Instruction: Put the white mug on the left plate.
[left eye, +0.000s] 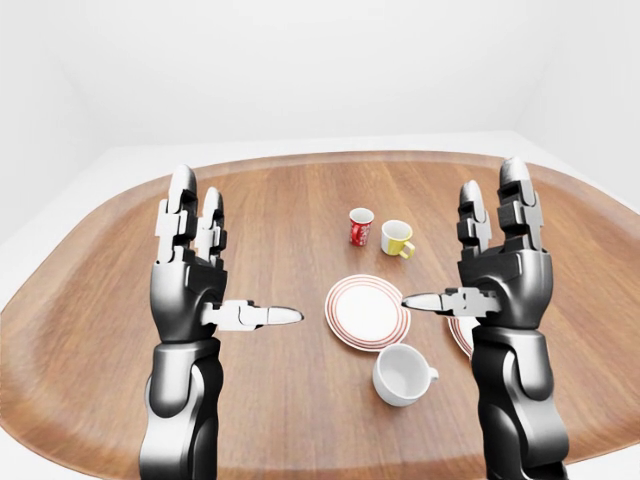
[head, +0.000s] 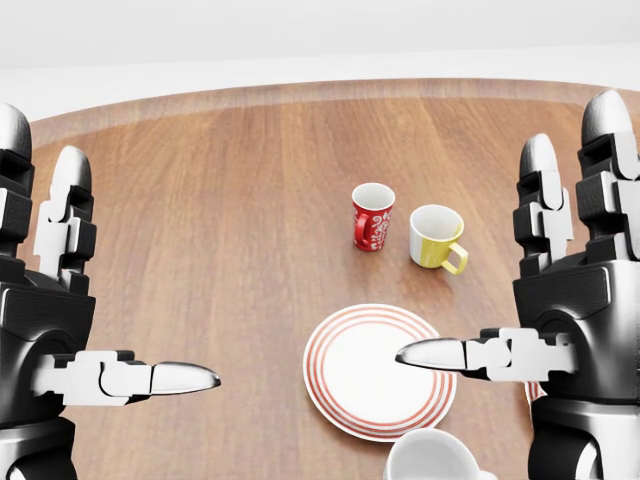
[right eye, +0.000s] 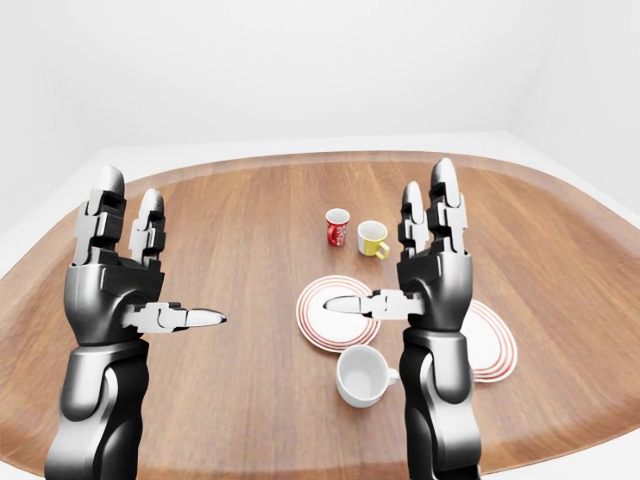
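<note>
Round wooden table (left eye: 280, 200) under white walls, both hands raised above it. Left hand (left eye: 195, 275) upright at the left of the left-eye view, palm turned inward, fingers close together and straight, thumb pointing right, gripping nothing. Right hand (left eye: 500, 275) upright at the right, fingers likewise straight, thumb pointing left over the edge of the left plate, holding nothing. White mug (left eye: 402, 375) standing upright on bare wood near the bottom of the left-eye view, handle to the right, just below the left plate (left eye: 350, 312) and off its rim; only its top rim visible at the bottom edge of the head view. Left plate white with red rings, bare, lying flat between the two hands. Right plate (right eye: 492, 342), same pattern, mostly hidden behind the right forearm in the left-eye and head views, plainer in the right-eye view to the right of the wrist. Red mug (head: 372, 216) with white pattern and yellow mug (head: 436, 238) side by side above the left plate in the head view, well apart from it, yellow handle toward the lower right. Right thumb crossing the sightline to the left plate's right edge in the head view; mug itself apart from both hands.
</note>
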